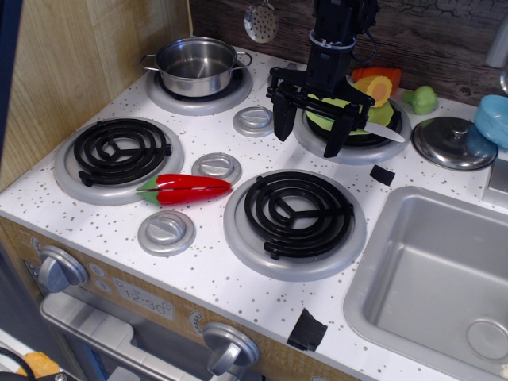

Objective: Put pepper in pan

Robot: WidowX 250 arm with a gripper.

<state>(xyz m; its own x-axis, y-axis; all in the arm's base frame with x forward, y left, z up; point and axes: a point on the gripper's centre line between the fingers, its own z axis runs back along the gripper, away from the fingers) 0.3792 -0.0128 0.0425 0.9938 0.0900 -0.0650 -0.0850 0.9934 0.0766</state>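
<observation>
While my claw [319,119] hangs spread and empty over the rear burner, the pepper [186,189] lies well apart toward the front-left — long axis left-right, stem left.

A toy play kitchen, not a real one: white speckled countertop [198,278] w/ four coil burners [295,213], a plastic sink [432,278] at near right, oven knobs [59,268] and a printed clock [145,302] on the near front panel.
</observation>
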